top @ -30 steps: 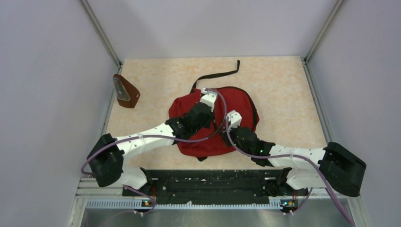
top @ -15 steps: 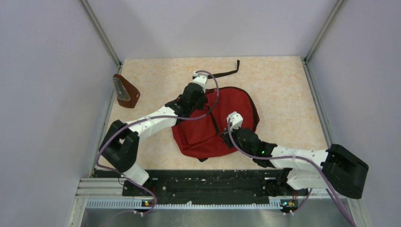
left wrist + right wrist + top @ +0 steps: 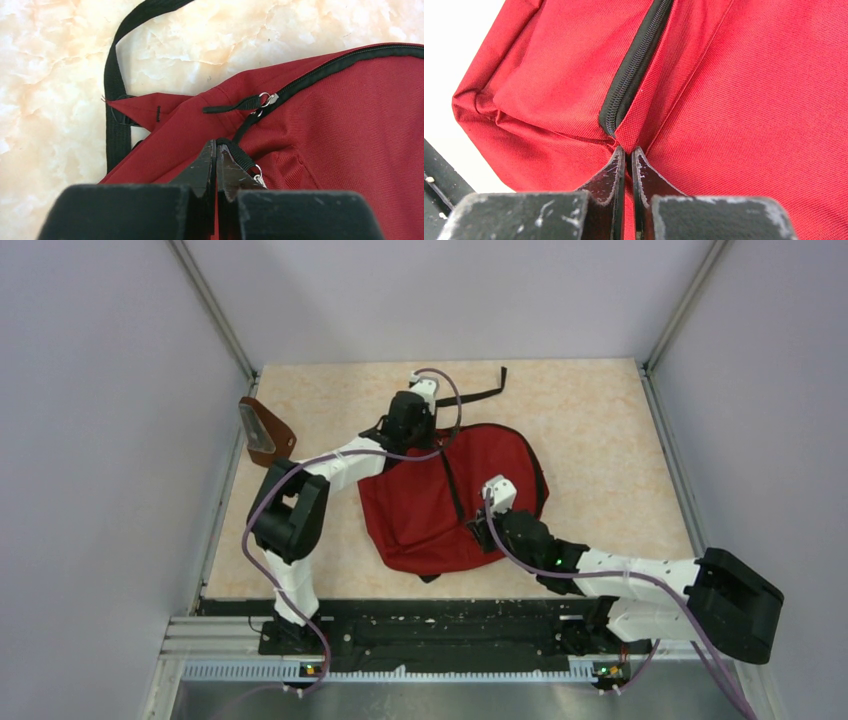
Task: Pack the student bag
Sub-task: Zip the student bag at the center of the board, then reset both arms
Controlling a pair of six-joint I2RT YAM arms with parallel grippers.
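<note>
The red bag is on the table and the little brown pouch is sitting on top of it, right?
No. The student bag is on the table, but the brown pouch is not on top of it: it sits apart, near the table's left edge. The top external view shows this.

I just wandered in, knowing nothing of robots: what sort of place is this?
Probably a robot test booth in a lab: plain grey walls close in a marble-look table, a left arm and a right arm are bolted to a black rail at its edge, handling a red backpack.
</note>
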